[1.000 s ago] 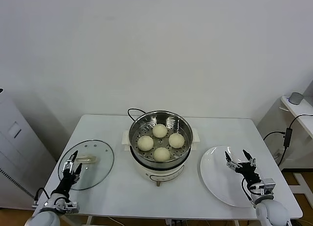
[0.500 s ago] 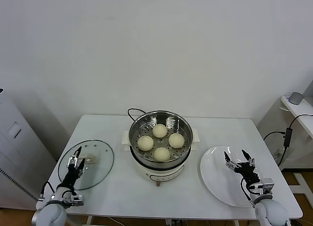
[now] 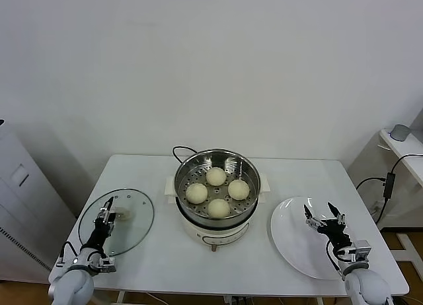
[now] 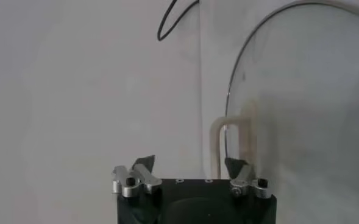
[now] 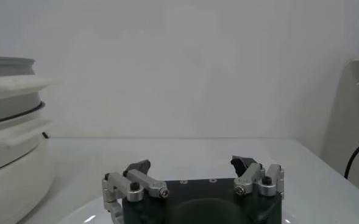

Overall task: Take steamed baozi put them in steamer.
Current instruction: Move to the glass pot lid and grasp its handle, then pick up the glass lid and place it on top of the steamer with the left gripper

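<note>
Sitting in the steamer (image 3: pixel 217 183) at the table's (image 3: pixel 165 252) middle are four steamed baozi (image 3: pixel 217 191). The left gripper (image 3: pixel 104 218) hovers over the glass lid (image 3: pixel 132 216), fingers apart, grasping nothing. The right gripper (image 3: pixel 324 220) hangs over the white plate (image 3: pixel 294 239), spread wide and empty.

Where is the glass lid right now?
In the head view, the glass lid lies flat on the table's left side, beside the steamer, with the left gripper close to its handle.
</note>
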